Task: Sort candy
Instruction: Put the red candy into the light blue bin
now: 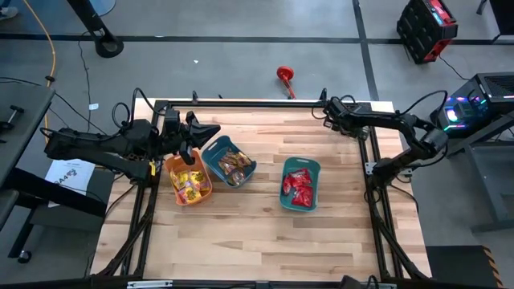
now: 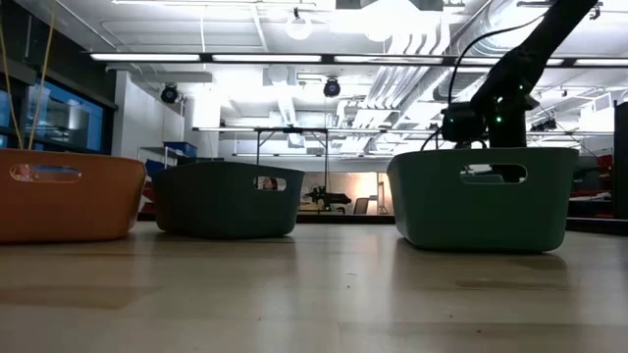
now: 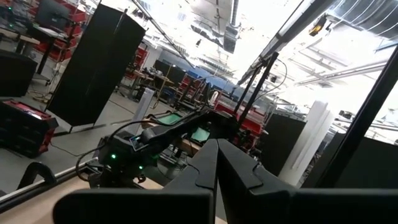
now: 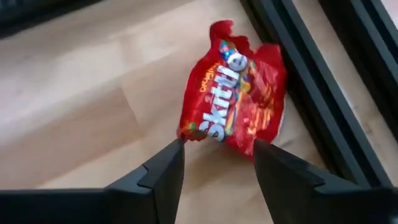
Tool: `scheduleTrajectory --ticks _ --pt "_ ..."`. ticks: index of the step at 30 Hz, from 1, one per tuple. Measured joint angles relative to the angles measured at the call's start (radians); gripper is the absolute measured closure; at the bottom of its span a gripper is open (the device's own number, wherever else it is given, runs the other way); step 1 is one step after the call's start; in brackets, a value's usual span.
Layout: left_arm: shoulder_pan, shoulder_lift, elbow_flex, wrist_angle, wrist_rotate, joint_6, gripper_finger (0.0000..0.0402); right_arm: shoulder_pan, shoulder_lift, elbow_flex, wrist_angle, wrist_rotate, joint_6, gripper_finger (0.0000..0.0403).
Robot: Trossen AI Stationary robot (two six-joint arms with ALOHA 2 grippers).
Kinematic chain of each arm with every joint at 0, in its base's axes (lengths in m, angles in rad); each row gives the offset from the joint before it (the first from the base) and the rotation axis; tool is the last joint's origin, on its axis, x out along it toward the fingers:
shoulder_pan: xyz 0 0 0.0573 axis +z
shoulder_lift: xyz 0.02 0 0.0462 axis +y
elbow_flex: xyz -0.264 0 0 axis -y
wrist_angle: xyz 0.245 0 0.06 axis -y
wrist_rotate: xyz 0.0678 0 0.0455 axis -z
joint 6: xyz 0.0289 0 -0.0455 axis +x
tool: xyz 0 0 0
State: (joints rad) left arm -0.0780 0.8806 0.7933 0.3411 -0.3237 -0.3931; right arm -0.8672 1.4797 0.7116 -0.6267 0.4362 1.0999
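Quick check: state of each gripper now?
Left gripper: shut, holding nothing.
Right gripper: open, red Skittles packet just beyond its fingertips, not gripped.

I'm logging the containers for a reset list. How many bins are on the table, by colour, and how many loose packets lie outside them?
Orange bin: 1
Teal bins: 2
Loose red packet outside the bins, in front of the right hand: 1
Total: 3 bins, 1 loose packet

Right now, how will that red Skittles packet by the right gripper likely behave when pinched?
The red Skittles packet looks crinkled, so it probably flexes rather than staying stiff. Its glossy wrapper may slip between the open right gripper fingers. Lying flat on the table, it seems unlikely to roll.
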Motion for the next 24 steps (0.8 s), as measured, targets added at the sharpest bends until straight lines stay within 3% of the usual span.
scheduleTrajectory --ticks 8,12,16,20,24 --pt "0.0 0.0 0.0 -0.006 -0.002 0.001 0.0401 -0.059 0.036 -0.001 0.009 0.06 0.098 0.0265" --pt "0.0 0.0 0.0 -0.016 -0.002 0.001 0.0402 -0.05 0.069 -0.001 0.052 0.001 0.105 0.0272" --pt "0.0 0.0 0.0 -0.018 -0.002 0.001 0.0401 -0.024 0.115 0.002 0.088 0.011 0.133 0.0272" --pt "0.0 0.0 0.0 -0.017 0.009 -0.024 0.0402 -0.009 0.179 -0.005 0.123 -0.044 0.058 0.0273" --pt "-0.003 0.0 0.0 -0.015 0.032 -0.035 0.0401 0.109 0.208 -0.013 0.069 0.115 -0.01 0.0283"
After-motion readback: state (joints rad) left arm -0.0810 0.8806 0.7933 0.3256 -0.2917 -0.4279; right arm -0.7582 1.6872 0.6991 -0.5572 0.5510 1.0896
